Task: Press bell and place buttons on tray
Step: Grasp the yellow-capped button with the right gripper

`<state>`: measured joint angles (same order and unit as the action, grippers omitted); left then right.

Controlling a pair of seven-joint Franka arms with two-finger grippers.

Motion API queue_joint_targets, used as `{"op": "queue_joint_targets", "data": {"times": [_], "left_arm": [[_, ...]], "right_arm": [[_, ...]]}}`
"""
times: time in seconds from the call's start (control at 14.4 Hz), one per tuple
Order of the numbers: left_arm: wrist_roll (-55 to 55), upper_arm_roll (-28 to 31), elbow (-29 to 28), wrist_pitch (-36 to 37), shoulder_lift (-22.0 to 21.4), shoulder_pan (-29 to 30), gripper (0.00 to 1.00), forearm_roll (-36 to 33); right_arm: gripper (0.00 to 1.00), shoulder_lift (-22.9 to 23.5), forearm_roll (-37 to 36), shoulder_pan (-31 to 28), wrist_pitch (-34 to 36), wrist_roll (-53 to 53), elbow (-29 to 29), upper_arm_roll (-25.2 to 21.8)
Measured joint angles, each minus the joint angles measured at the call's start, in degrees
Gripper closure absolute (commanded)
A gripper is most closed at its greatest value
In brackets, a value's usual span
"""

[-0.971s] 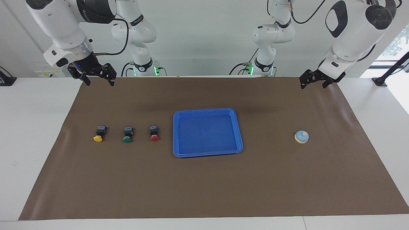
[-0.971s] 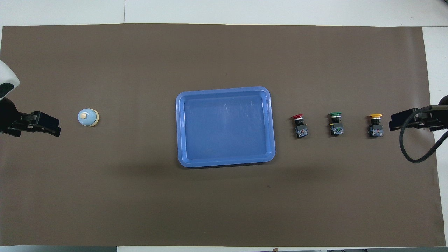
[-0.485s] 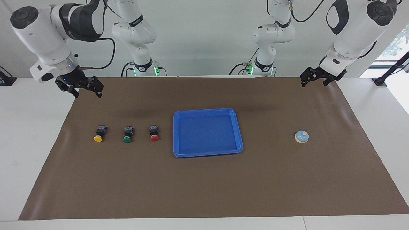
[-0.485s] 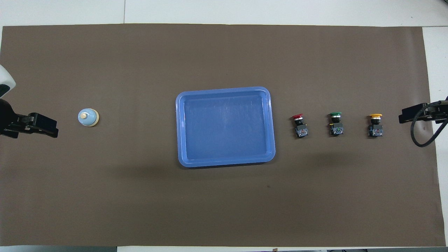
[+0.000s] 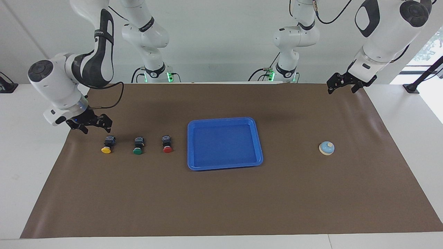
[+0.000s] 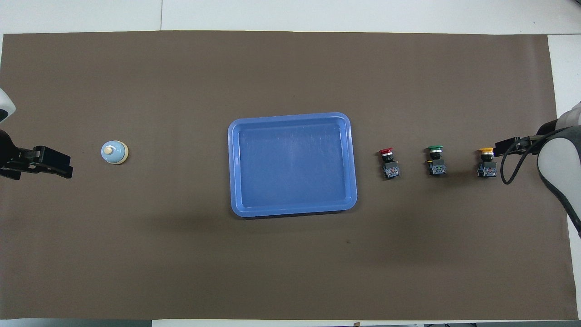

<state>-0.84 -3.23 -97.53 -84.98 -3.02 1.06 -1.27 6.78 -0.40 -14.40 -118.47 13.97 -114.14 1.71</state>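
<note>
At the middle of the brown mat on the white table: the blue tray, flat, nothing in it. Toward the right arm's end, in one row: red button nearest the tray, green button next, yellow button last, each on its side with the cap pointing away from the robots, all apart from one another and from the tray. Toward the left arm's end, well apart from the tray: the bell, upright, alone on bare mat.

Right gripper well above the mat near its edge, just beside the yellow button, not touching it; jaws spread, nothing between them. Left gripper raised over the mat's short edge at the left arm's end, jaws spread and empty, well apart from the bell.

Wide open mat on every side of the tray except toward the buttons, and along the edge farthest from the robots.

In the overhead view: both arms cut off at the frame's sides, right gripper's tips partly covered by its cable, button bodies too small to read.
</note>
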Motion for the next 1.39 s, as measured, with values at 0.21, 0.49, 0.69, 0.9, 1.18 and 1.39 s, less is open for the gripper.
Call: {"op": "queue_joint_targets", "data": {"times": [0.21, 0.49, 0.69, 0.9, 1.18, 1.39], "left_arm": [[0.0, 0.0, 0.0, 0.0, 0.0, 0.0, 0.00, 0.0], [0.0, 0.0, 0.0, 0.0, 0.0, 0.0, 0.00, 0.0], [0.0, 0.0, 0.0, 0.0, 0.0, 0.0, 0.00, 0.0], [0.0, 0.0, 0.0, 0.0, 0.0, 0.0, 0.00, 0.0], [0.0, 0.0, 0.0, 0.0, 0.0, 0.0, 0.00, 0.0], [0.0, 0.0, 0.0, 0.0, 0.0, 0.0, 0.00, 0.0]], "right_arm": [[0.00, 0.1, -1.0, -0.1, -7.1, 0.0, -5.1, 0.0], [0.00, 1.6, -1.1, -0.5, -10.3, -0.1, -7.9, -0.1], [0.00, 4.0, -1.1, -1.7, -12.0, -0.1, -8.1, -0.1], [0.00, 6.0, -1.1, -2.5, -12.6, -0.1, -8.2, -0.1], [0.14, 7.2, -1.1, -2.4, -13.4, -1.1, -8.2, 0.0], [0.60, 7.5, -1.1, -2.3, -13.4, -1.6, -8.2, 0.2]]}}
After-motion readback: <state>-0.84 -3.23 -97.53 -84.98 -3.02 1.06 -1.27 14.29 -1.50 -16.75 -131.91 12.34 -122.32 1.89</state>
